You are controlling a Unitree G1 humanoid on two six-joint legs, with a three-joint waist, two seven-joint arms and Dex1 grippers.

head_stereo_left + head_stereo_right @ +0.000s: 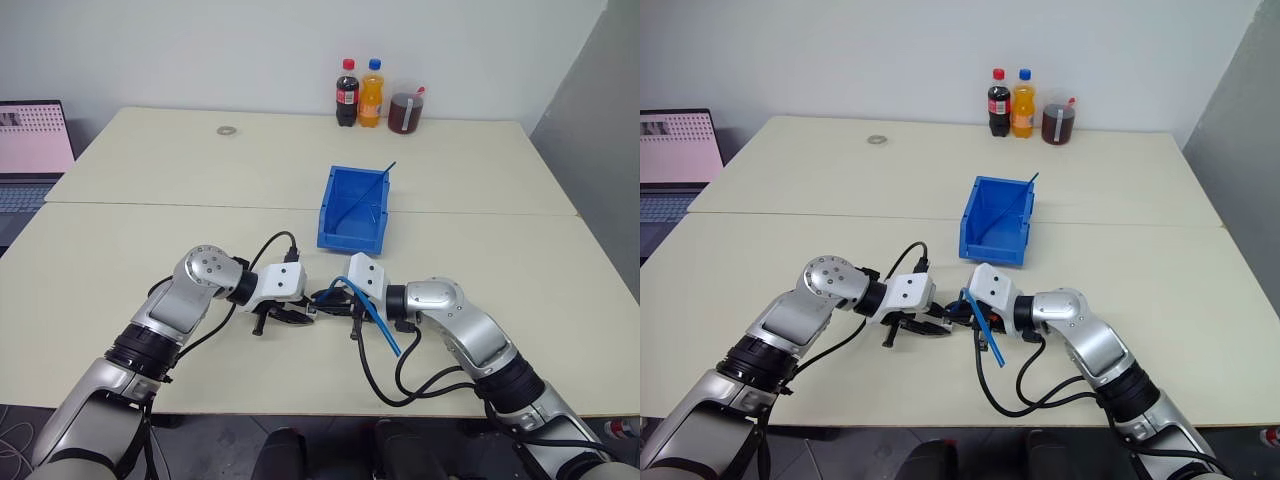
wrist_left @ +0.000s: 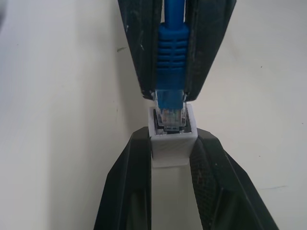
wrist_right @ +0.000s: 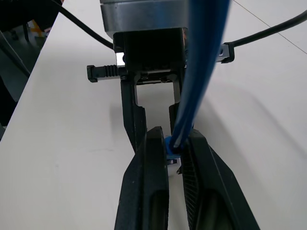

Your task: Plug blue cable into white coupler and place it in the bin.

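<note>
Near the table's front edge my two grippers meet tip to tip. My left gripper point(image 2: 170, 158) is shut on the white coupler point(image 2: 171, 143), a small white block whose dark opening faces the other hand. My right gripper point(image 3: 173, 143) is shut on the blue cable's ribbed boot. The clear plug point(image 2: 169, 109) sits partly inside the coupler's opening. The cable's loose length point(image 1: 378, 322) loops over my right wrist. The blue bin point(image 1: 352, 208) stands open on the table just beyond both hands, a thin blue rod leaning across it.
Two drink bottles point(image 1: 358, 93) and a dark jar point(image 1: 405, 112) stand at the table's far edge. A small ring point(image 1: 227, 130) lies at the far left. A laptop point(image 1: 30, 150) sits beside the table on the left. Black arm cables point(image 1: 400, 375) hang near the front edge.
</note>
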